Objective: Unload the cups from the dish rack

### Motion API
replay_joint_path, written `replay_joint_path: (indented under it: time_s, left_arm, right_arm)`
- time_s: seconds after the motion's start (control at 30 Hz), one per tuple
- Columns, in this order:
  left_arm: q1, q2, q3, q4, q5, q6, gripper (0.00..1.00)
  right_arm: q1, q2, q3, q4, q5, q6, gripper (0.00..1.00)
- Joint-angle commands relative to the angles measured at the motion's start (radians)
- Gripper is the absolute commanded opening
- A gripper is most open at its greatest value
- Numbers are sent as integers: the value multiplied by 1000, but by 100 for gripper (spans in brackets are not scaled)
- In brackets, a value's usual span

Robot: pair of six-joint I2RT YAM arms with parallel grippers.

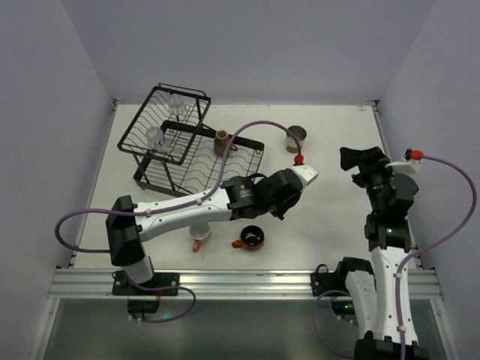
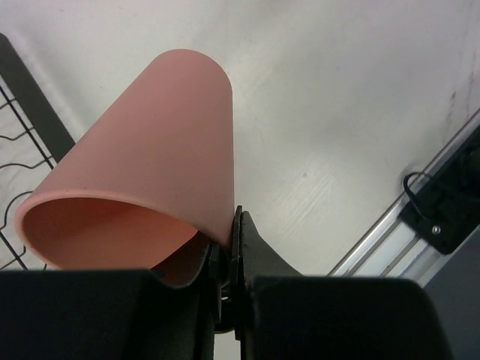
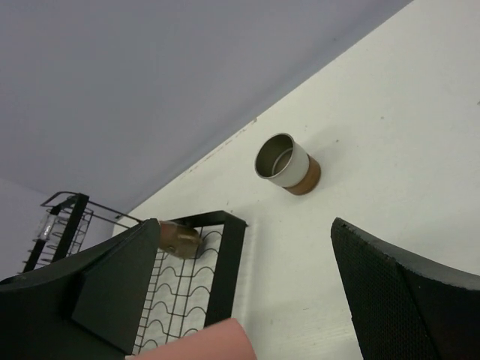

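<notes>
Currently the left claw (image 2: 233, 229) is clamped on the pink tumbler's (image 2: 157, 142) rim, held over the worktop (image 1: 330, 225) just beside the rack (image 1: 184, 91); the right claw (image 3: 244, 255) stands wide apart, empty. Two glasses (image 1: 176, 105) sit in the rack's basket and a brown cup (image 1: 223, 141) on its tray. A cream-and-brown cup (image 1: 296, 137) stands on the far worktop, while a pink mug (image 1: 199, 234) and a red mug (image 1: 251, 238) lie near the left arm (image 1: 180, 208).

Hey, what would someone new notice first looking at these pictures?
The salmon-pink tumbler, pinched by its rim in the left gripper, fills the left wrist view. From above, the black dish rack at far left stands out, two clear glasses in its basket, a small brown cup on its tray.
</notes>
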Motion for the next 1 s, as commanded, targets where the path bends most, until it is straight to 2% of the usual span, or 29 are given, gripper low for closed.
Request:
replay_joint_path:
  time_s: [0.0, 0.33, 0.6, 0.97]
  left_arm:
    - [-47, 46, 85, -135, -35, 79, 0]
    - [-50, 234, 228, -304, -186, 175, 0]
    - [-49, 345, 326, -382, -90, 240, 0]
    - [-49, 347, 335, -488, -75, 223, 0]
  right_arm:
    - [-1, 17, 57, -26, 50, -55, 99]
    - [-1, -26, 45, -26, 53, -64, 99]
    - [1, -28, 13, -1, 21, -38, 99]
    - [-1, -32, -12, 3, 27, -41, 99]
